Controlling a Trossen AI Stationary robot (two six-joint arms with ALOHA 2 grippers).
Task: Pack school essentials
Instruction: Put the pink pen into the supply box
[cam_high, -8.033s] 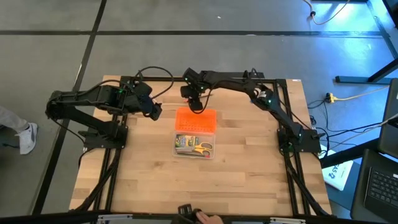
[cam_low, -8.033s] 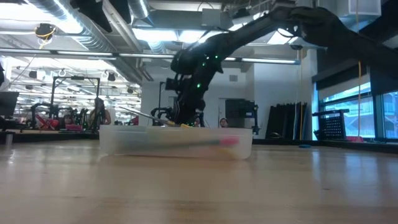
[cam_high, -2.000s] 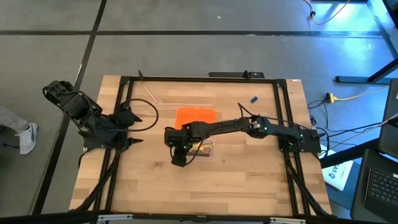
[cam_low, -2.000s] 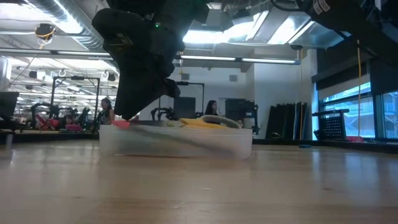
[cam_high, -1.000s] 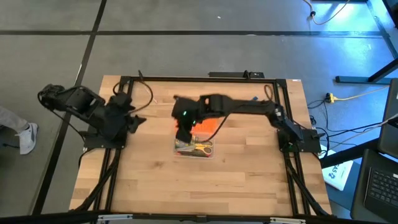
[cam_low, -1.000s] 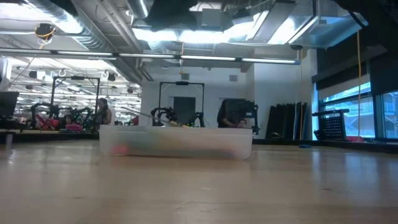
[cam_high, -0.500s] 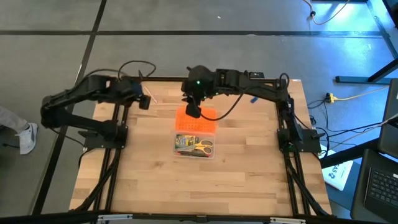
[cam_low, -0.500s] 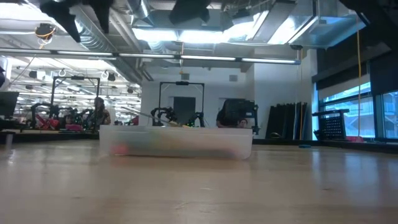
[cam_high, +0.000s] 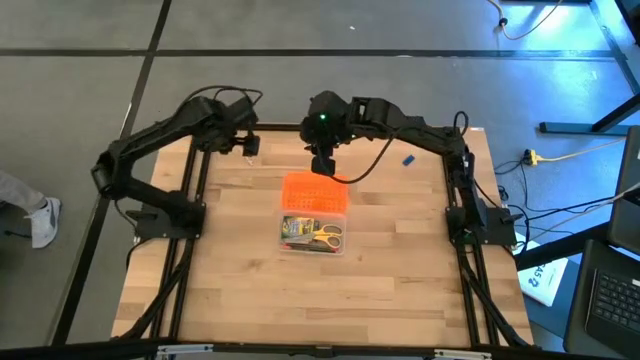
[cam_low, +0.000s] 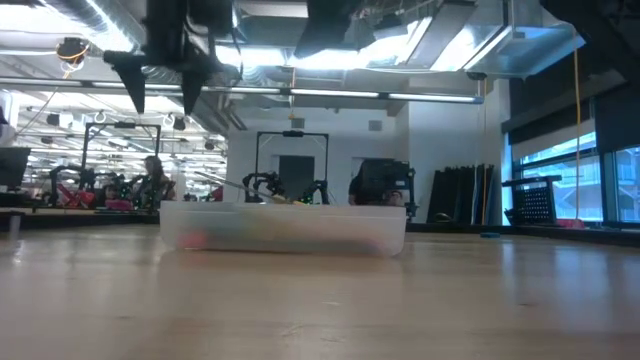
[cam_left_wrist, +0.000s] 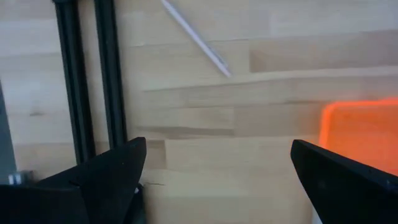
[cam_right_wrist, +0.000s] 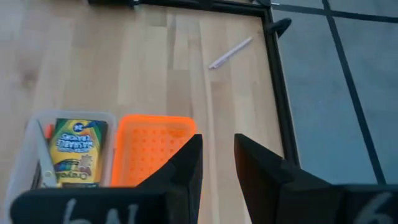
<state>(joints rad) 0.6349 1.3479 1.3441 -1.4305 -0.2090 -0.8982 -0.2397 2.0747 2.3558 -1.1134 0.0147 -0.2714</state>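
Left wrist view, pale pencil (cam_left_wrist: 196, 38) just ahead of spread, empty left tool (cam_left_wrist: 214, 171).

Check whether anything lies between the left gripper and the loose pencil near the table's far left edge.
Nothing visible does. The left gripper hangs open above bare wood, with the pencil lying just ahead of it. The orange lid lies off to the side, clear of that path.

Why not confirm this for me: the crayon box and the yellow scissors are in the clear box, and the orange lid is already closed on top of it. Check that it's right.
One thing is wrong: the orange lid is not closed on the clear box; it lies flat on the table beside it, leaving the box open. The high view shows this. The crayon box and yellow scissors are inside, as stated.
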